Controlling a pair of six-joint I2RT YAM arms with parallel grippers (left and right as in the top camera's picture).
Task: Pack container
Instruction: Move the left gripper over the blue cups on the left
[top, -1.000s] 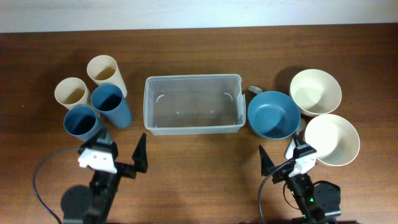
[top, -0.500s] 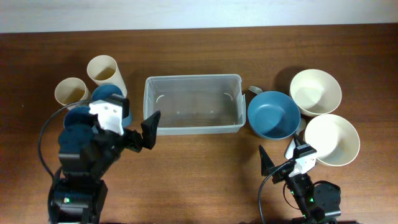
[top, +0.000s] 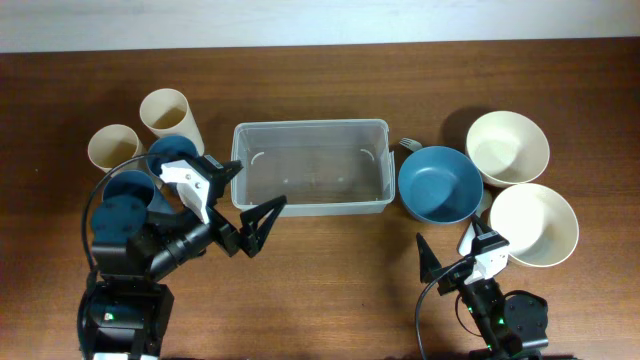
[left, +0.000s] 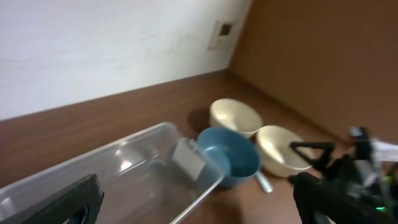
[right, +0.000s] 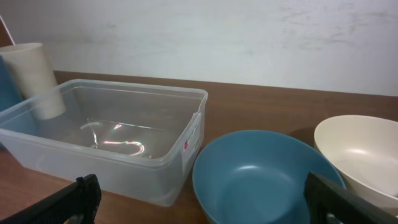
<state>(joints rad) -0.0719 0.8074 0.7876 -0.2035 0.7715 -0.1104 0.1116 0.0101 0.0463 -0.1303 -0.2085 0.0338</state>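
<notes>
The clear, empty container (top: 310, 168) stands in the middle of the table. My left gripper (top: 245, 195) hangs open at its front left corner, pointing right, with nothing between its fingers. In the left wrist view, that gripper (left: 196, 208) looks along the container (left: 124, 174) toward the bowls. My right gripper (top: 447, 255) stands open near the front edge, below the blue bowl (top: 440, 184), and holds nothing. In the right wrist view, this gripper (right: 208, 205) faces the container (right: 106, 130) and the blue bowl (right: 261, 177).
Two cream bowls (top: 507, 147) (top: 533, 224) sit right of the blue bowl. A grey utensil handle (top: 410, 143) pokes out behind the blue bowl. Left of the container stand two cream cups (top: 170, 115) (top: 113, 148) and two blue cups (top: 172, 152), partly hidden by my left arm.
My left arm has risen from the front edge and swung right, bringing its open gripper to the container's front left corner. The right arm has not moved.
</notes>
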